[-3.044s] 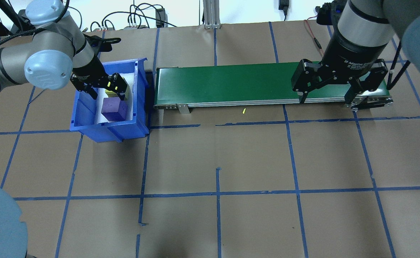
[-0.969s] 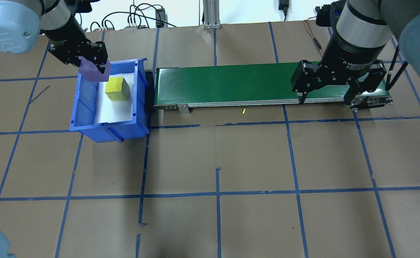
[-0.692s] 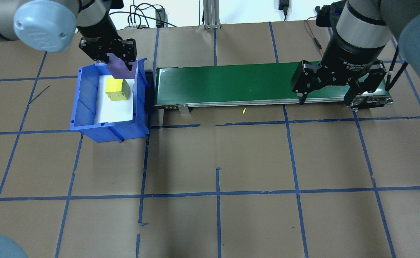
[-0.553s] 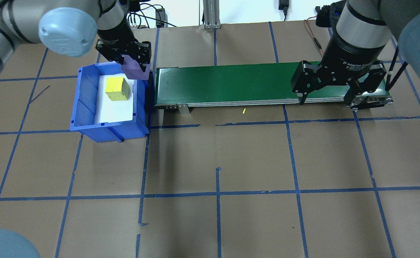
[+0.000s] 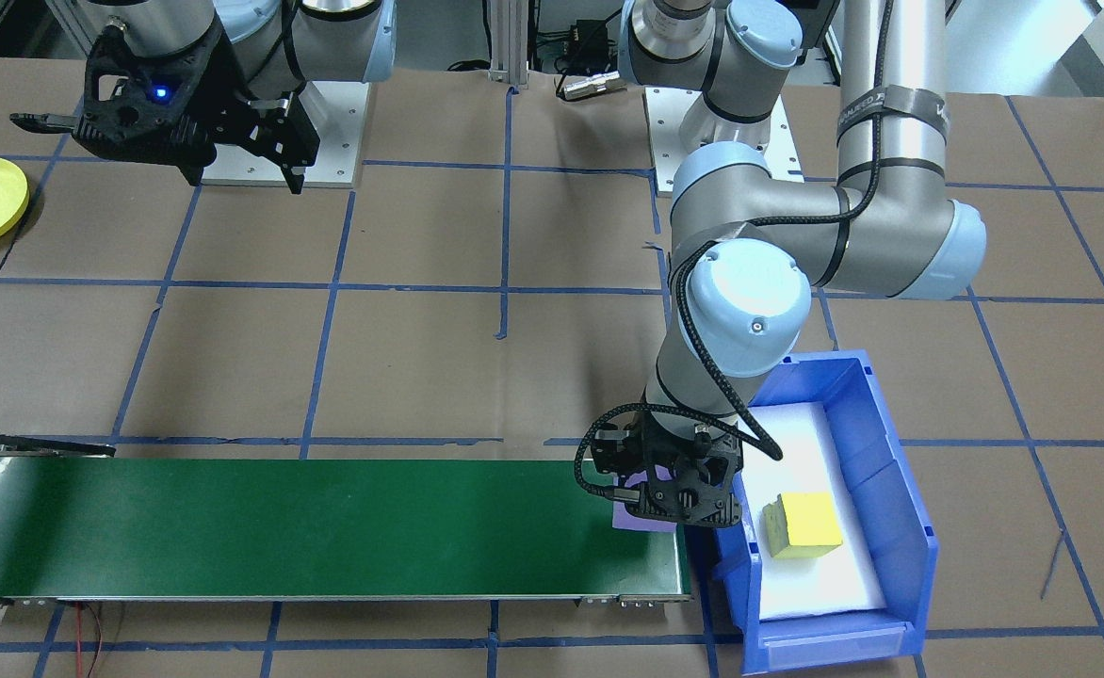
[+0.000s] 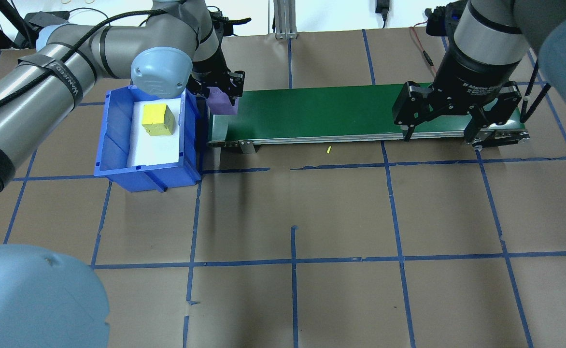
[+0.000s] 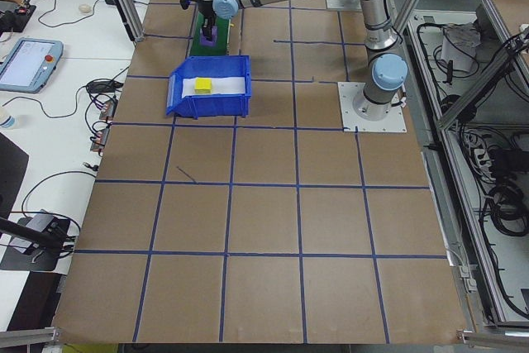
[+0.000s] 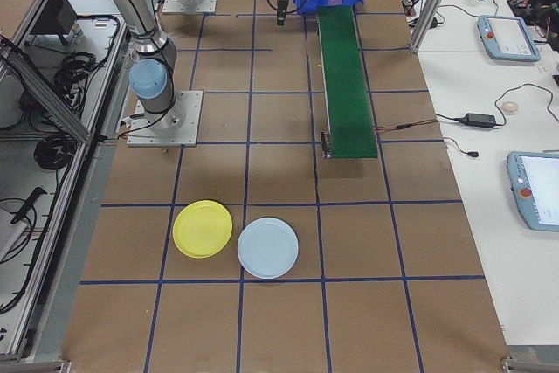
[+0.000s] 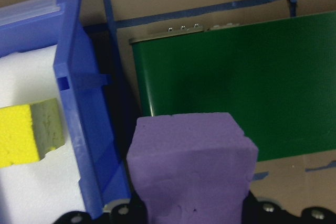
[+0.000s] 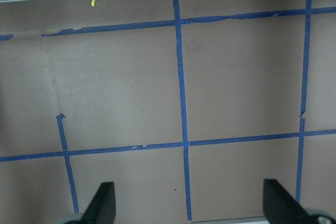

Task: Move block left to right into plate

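A green belt (image 6: 336, 108) runs along the table's (image 6: 292, 212) far edge. The blue bin (image 6: 114, 145) at its left end holds a yellow block (image 6: 157, 119). The yellow plate (image 8: 203, 228) lies well apart, near the table's right end. The right gripper (image 6: 445, 128) hangs wide open over bare table in front of the belt. The left gripper (image 6: 221, 92) clamps the purple block (image 6: 221, 102) above the belt's left end.

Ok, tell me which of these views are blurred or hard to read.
Left wrist view: the purple block fills the foreground, soft and slightly out of focus. Overhead view: a blurred arm joint blocks the lower left corner. Exterior right view: the yellow plate is sharp but small.
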You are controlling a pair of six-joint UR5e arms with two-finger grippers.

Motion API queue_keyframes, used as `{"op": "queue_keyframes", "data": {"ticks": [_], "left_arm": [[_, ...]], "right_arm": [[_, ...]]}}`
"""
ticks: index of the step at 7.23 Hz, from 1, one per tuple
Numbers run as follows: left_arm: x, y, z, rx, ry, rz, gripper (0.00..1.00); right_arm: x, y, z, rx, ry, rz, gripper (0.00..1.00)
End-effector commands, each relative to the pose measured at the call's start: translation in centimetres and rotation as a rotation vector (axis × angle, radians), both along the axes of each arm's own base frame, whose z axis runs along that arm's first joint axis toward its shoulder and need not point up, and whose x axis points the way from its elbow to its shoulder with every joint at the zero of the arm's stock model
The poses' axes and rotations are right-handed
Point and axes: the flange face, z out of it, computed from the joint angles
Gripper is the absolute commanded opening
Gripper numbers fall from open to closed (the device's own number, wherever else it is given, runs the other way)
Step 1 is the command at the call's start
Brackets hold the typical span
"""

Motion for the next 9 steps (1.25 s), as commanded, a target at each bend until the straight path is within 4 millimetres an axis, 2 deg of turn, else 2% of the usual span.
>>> {"op": "queue_keyframes", "data": {"ticks": [1, 2, 3, 5, 6, 7, 8, 9], "left_arm": [[-0.3, -1.0, -3.6, 0.004, 0.003, 0.005, 0.53], [-0.3, -0.8, -4.8, -0.014, 0.005, 0.002, 0.8], [-0.3, -0.2, -4.3, -0.036, 0.007, 0.001, 1.0], [-0.1, 0.7, 0.3, -0.073, 0.011, 0.002, 1.0], [0.9, 1.2, 3.3, -0.082, 0.0, 0.014, 1.0], [4.0, 0.2, 5.3, -0.084, -0.011, 0.059, 1.0], [8.1, -1.1, 5.7, -0.073, -0.029, 0.116, 1.0], [11.6, -2.2, 5.1, -0.064, -0.022, 0.164, 1.0]], "right_arm": [[0.0, 0.0, 0.0, 0.001, 0.0, 0.0, 1.0], [0.0, 0.0, 0.0, 0.0, 0.0, 0.0, 1.0], [0.0, 0.0, -0.1, 0.003, 0.001, 0.0, 1.0], [0.0, 0.0, 0.0, -0.002, 0.0, 0.0, 1.0], [0.0, 0.0, 0.0, -0.002, 0.0, 0.0, 1.0], [0.0, 0.0, 0.1, -0.002, 0.0, 0.0, 1.0], [0.2, 0.1, 0.1, 0.0, -0.016, -0.001, 1.0], [0.1, 0.0, 0.0, -0.002, -0.013, -0.001, 1.0]]}}
